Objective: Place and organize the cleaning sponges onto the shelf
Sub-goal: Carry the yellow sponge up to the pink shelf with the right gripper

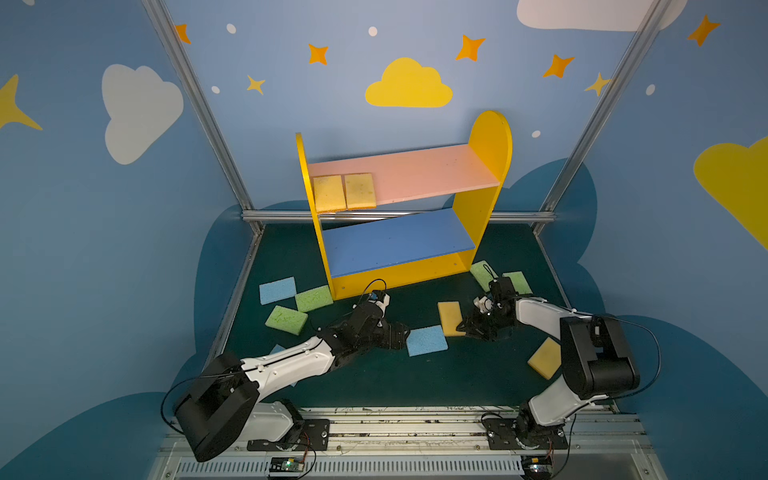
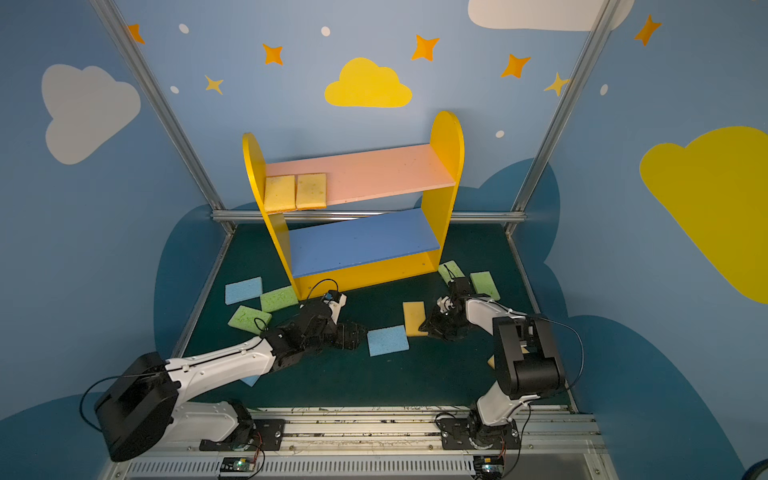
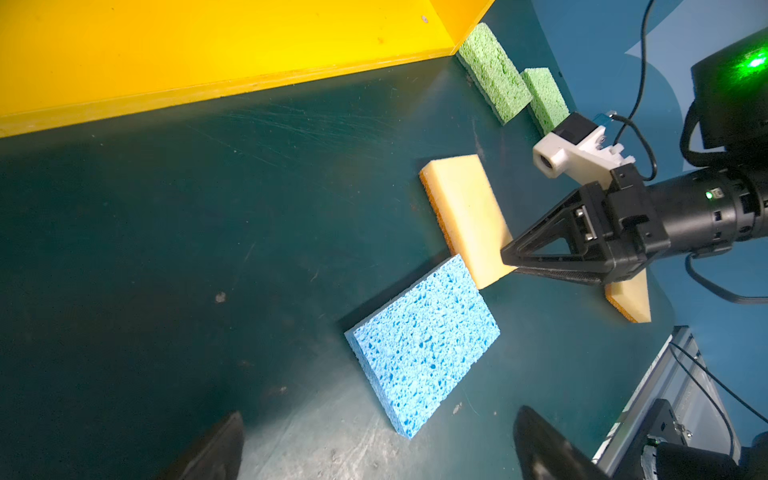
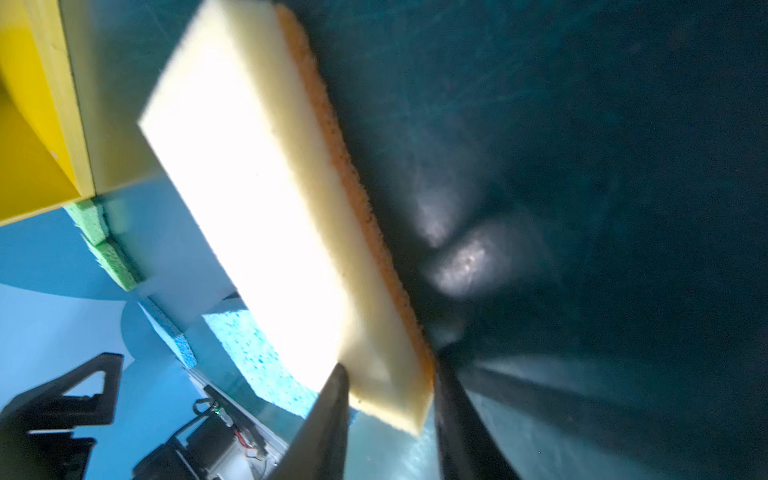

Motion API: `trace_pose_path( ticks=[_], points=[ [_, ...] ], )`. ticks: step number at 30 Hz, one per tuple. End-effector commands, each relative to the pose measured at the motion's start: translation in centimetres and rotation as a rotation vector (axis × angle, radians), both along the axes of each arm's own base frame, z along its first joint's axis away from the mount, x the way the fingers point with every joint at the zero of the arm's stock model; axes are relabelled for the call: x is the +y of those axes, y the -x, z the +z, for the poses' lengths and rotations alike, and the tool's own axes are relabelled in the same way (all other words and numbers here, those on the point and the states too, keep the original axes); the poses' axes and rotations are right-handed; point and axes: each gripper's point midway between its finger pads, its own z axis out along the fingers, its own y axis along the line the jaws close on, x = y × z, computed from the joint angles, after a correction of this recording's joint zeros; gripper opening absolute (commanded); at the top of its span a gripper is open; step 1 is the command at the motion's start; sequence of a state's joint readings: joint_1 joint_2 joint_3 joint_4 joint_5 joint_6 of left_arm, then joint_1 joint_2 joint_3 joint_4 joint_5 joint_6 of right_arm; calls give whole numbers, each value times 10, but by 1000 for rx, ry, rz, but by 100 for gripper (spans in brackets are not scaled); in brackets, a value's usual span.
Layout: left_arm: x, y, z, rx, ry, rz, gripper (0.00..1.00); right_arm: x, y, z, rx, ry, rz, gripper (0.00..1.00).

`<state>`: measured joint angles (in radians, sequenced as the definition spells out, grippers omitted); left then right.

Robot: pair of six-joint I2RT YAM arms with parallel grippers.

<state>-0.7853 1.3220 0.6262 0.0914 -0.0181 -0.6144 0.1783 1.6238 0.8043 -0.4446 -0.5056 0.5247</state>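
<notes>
The yellow shelf [image 1: 490, 166] stands at the back, with two yellow sponges [image 1: 328, 193] side by side at the left of its pink board. My right gripper [image 4: 388, 370] is shut on the near end of another yellow sponge [image 4: 266, 199], one finger on each face; this sponge [image 1: 450, 316] sits low over the mat in front of the shelf. My left gripper [image 3: 378, 453] is open, with a corner of a blue sponge [image 3: 424, 345] reaching between its fingertips without touching them. That blue sponge [image 1: 427, 340] lies flat beside the yellow one.
Green sponges [image 1: 313, 298] [image 1: 286, 319] and a blue one [image 1: 277, 290] lie left of the shelf base. Two green sponges [image 1: 482, 274] [image 1: 517, 281] sit at its right foot. A yellow sponge [image 1: 545, 357] lies by my right arm, and a blue one [image 2: 250, 380] peeks from under my left arm.
</notes>
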Motion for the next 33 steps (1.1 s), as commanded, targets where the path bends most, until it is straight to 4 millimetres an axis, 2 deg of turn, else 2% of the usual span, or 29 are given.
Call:
trace_pose_path(
  ticks=[1, 8, 11, 15, 19, 24, 29, 33],
  points=[
    [3, -1, 6, -13, 7, 9, 100, -3, 3, -5, 9, 25, -6, 19],
    [7, 1, 17, -26, 14, 13, 100, 4, -1, 15, -49, 8, 21, 3],
    [9, 4, 24, -32, 19, 11, 100, 8, -1, 31, -90, 9, 51, 0],
    [11, 8, 41, -58, 39, -7, 100, 15, -1, 64, -175, 9, 92, 0],
    [19, 13, 64, -100, 48, -8, 100, 22, -1, 107, -274, -6, 136, 0],
    [35, 19, 102, -211, 66, 4, 100, 36, -6, 182, -458, -50, 213, 0],
    [53, 25, 130, -278, 32, 19, 100, 56, -14, 249, -677, -85, 283, 0],
    [63, 25, 151, -325, 8, 30, 100, 67, -27, 295, -786, -83, 236, 0]
  ],
)
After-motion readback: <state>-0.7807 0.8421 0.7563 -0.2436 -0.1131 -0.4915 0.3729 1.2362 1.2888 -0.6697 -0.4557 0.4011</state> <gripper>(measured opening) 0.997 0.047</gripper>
